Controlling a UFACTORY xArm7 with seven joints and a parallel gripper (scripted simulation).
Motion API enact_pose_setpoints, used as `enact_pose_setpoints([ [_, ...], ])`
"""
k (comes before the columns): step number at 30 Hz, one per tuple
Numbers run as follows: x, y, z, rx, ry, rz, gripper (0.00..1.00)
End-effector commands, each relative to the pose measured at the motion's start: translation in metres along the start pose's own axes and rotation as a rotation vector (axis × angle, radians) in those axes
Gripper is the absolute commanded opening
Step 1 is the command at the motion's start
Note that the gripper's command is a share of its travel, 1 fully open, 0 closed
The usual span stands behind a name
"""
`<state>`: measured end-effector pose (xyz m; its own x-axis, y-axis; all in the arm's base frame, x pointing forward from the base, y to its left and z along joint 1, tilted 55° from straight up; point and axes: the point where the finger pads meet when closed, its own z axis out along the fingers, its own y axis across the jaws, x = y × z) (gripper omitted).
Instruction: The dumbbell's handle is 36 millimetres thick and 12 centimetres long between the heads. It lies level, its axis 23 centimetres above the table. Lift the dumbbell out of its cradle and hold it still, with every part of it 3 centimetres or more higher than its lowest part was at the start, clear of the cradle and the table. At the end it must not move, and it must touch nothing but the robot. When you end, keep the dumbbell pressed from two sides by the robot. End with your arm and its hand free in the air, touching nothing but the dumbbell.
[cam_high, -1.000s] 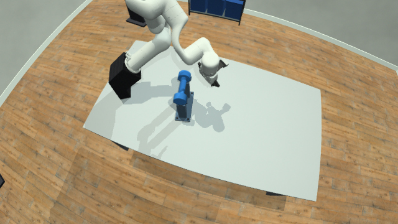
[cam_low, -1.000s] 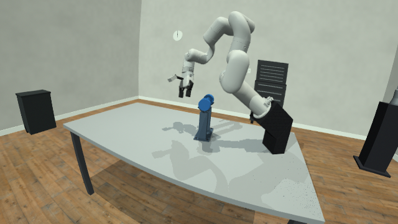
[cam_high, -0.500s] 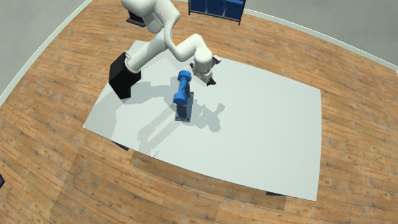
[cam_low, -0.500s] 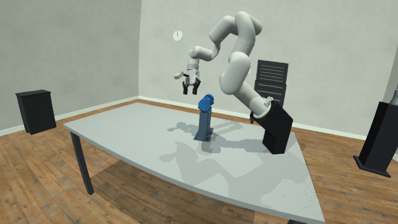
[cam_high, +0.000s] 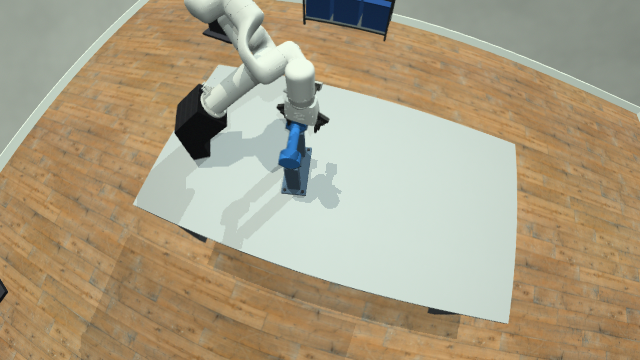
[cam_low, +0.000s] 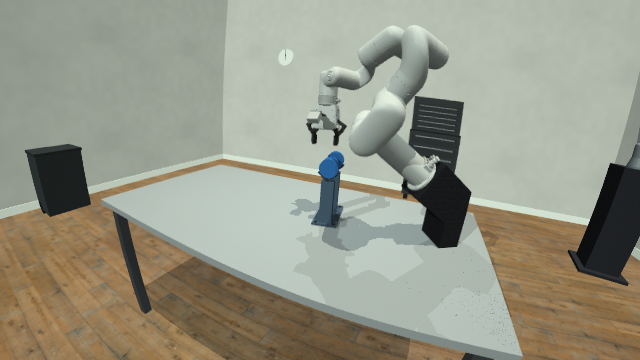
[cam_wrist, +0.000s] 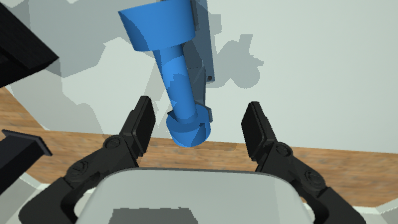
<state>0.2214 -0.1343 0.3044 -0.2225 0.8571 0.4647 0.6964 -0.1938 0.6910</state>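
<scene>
Your gripper (cam_wrist: 197, 125) hangs with its jaws spread wide and holding nothing, both black fingers straddling the air above the near head of the blue dumbbell (cam_wrist: 176, 80), which lies level in its grey-blue cradle (cam_low: 329, 202) on the pale table (cam_low: 210, 220) below.

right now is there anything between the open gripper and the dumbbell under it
No. In the exterior view, the open gripper hangs above the blue dumbbell, which rests on its cradle; only bare air separates them.
</scene>
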Motion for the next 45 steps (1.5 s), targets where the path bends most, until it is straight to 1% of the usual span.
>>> enact_pose_setpoints([
  [1,-0.010,-0.022,-0.011,-0.029,-0.065,-0.138,1.00],
  [2,-0.013,-0.029,-0.013,-0.030,-0.088,-0.181,1.00],
  [5,-0.016,-0.034,-0.015,-0.029,-0.108,-0.218,1.00],
  [18,-0.016,-0.034,-0.013,-0.029,-0.109,-0.219,1.00],
  [21,-0.018,-0.033,0.001,-0.028,-0.110,-0.218,1.00],
  [24,-0.021,-0.033,0.030,-0.028,-0.109,-0.219,1.00],
  [26,-0.021,-0.033,0.030,-0.028,-0.109,-0.219,1.00],
  [29,-0.025,-0.031,0.058,-0.028,-0.110,-0.218,1.00],
  [32,-0.026,-0.031,0.077,-0.028,-0.110,-0.219,1.00],
  [35,-0.026,-0.031,0.084,-0.028,-0.110,-0.220,1.00],
  [45,-0.026,-0.031,0.084,-0.028,-0.110,-0.220,1.00],
])
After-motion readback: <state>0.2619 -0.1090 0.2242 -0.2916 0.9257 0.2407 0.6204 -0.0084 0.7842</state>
